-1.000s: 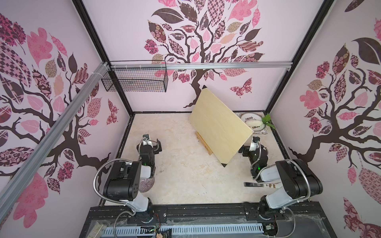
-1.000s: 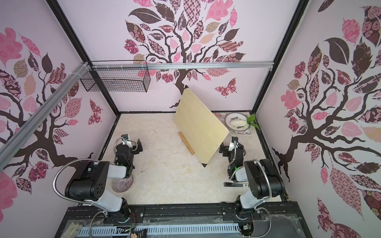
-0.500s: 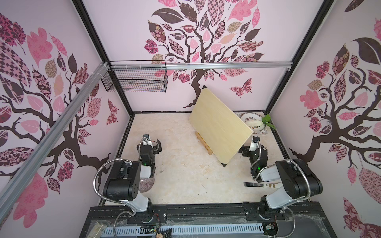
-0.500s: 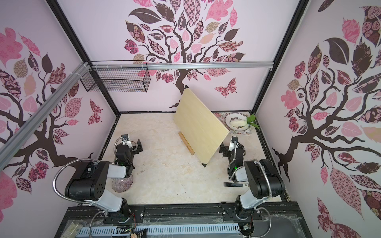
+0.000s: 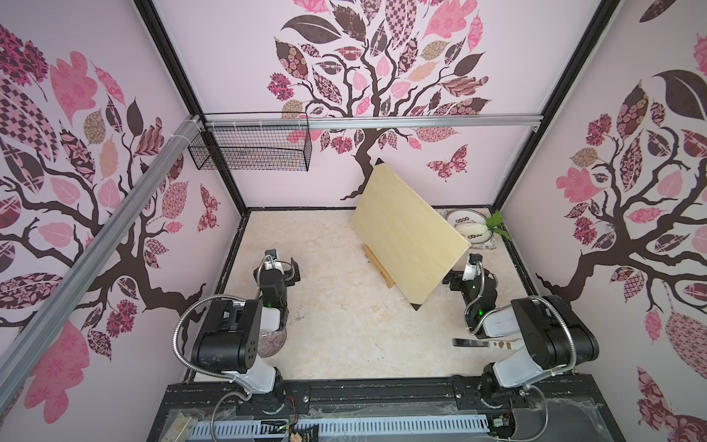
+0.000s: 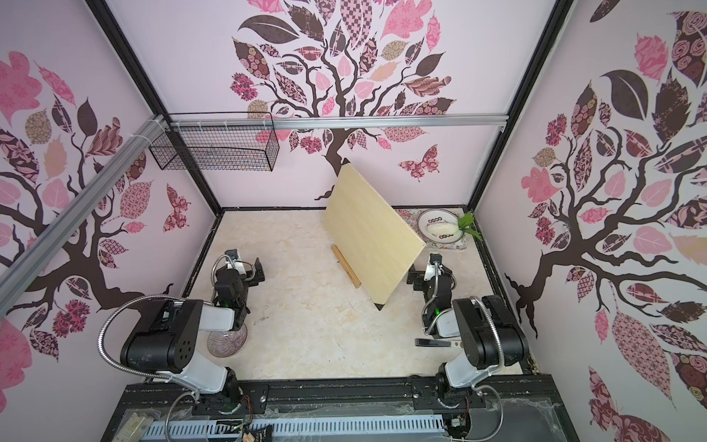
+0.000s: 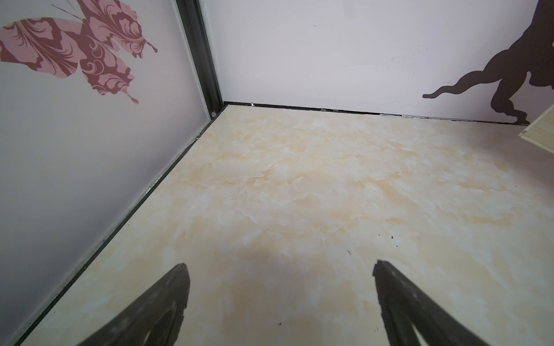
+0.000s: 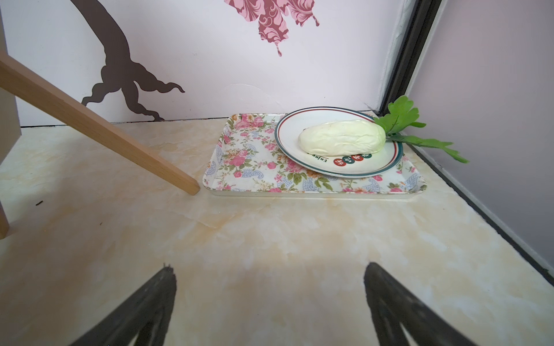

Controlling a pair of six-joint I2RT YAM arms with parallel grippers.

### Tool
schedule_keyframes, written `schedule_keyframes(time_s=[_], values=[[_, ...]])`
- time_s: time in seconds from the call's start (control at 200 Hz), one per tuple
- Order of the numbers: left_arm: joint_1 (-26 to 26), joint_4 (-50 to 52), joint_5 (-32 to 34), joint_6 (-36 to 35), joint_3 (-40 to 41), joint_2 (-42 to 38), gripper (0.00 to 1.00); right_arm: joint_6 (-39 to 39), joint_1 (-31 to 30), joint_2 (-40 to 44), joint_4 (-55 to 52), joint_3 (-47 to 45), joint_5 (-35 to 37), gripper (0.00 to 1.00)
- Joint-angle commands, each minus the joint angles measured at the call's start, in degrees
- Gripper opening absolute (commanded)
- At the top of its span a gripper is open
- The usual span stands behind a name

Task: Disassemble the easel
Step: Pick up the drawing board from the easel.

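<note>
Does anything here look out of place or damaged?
Nothing looks damaged or spilled. One oddity: the easel's back leg ends right beside the floral tray, so it is a tight spot. The board rests tilted on the easel, as expected.

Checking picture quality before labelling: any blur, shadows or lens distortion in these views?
Both top views: sharp, evenly lit, wide-angle bending of the walls. Left wrist view: left gripper fingers dark and soft, faint shadow on the table. Right wrist view: plate crisp, right gripper blurred.

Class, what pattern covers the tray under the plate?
The tray has a pink rose floral print on white, clearest in the right wrist view.
</note>
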State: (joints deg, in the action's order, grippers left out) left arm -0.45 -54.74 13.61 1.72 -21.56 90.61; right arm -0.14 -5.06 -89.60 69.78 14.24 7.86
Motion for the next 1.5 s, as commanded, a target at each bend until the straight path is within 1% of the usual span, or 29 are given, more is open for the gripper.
schedule_keyframes(time_s=[0.0,0.24,0.37,0.42,0.47,0.56,0.62,0.685,0.745,0.83,0.89,0.945,0.995,1.105,1.206,1.291,1.421,1.496], values=[[0.0,-1.0,-0.2,0.1,0.9,0.4,0.98,0.0,0.1,-0.4,1.1,0.3,-0.2,1.00],[0.0,-1.5,0.0,0.0,1.2,-0.2,0.98,-0.2,0.1,-0.2,2.0,-0.3,0.1,1.00],[0.0,5.4,0.8,0.3,-0.2,-5.5,0.98,-0.2,0.1,1.1,3.9,-1.7,-0.1,1.00],[-0.1,8.7,0.6,0.0,-1.1,-7.4,0.98,-0.1,0.1,3.2,2.1,-1.8,0.1,1.00],[-0.1,11.2,0.4,-0.2,-1.7,-9.1,0.98,0.3,0.1,6.1,-2.4,-0.9,0.7,0.99],[-0.7,12.9,0.4,-0.8,-1.8,-11.6,0.98,2.2,0.1,12.3,-14.5,2.1,1.7,1.00],[-1.7,13.5,0.9,-1.7,-1.7,-13.3,0.98,3.3,0.1,16.1,-21.2,4.1,2.4,1.00],[-3.0,15.0,1.7,-1.7,-2.2,-15.3,0.98,4.4,0.1,19.6,-27.3,6.3,4.7,1.00],[-3.5,15.9,0.8,0.2,-2.8,-17.1,0.98,6.2,0.1,22.7,-33.8,8.7,8.2,1.00],[-4.1,19.4,-2.1,3.5,-5.0,-19.4,0.97,10.9,0.1,26.3,-44.0,13.2,15.4,1.00],[-4.9,23.7,-3.0,5.6,-7.6,-20.4,0.92,14.1,0.1,28.1,-50.5,16.7,18.9,1.00],[-5.8,28.2,-3.8,7.9,-10.2,-20.7,0.87,15.8,0.1,29.6,-55.8,19.9,18.9,1.00],[-6.5,31.2,-6.1,9.8,-12.2,-20.8,0.82,17.1,0.1,30.4,-60.3,23.8,17.6,1.00],[-8.5,34.0,-12.7,14.6,-14.8,-19.5,0.75,19.9,0.1,30.9,-71.8,34.8,13.1,1.00],[-10.5,33.9,-18.1,20.3,-16.0,-16.9,0.69,20.3,0.1,30.6,-76.4,43.2,8.0,0.99],[-13.7,34.0,-19.7,22.9,-17.5,-13.7,0.67,18.7,0.1,28.3,-79.7,50.9,-1.1,0.97],[-20.8,34.3,-20.3,20.8,-21.2,-7.2,0.67,17.6,0.0,19.1,-92.6,65.9,-16.3,0.94],[-23.5,34.4,-20.9,20.8,-23.3,-3.7,0.67,17.3,0.0,13.9,-97.8,72.1,-23.7,0.93]])
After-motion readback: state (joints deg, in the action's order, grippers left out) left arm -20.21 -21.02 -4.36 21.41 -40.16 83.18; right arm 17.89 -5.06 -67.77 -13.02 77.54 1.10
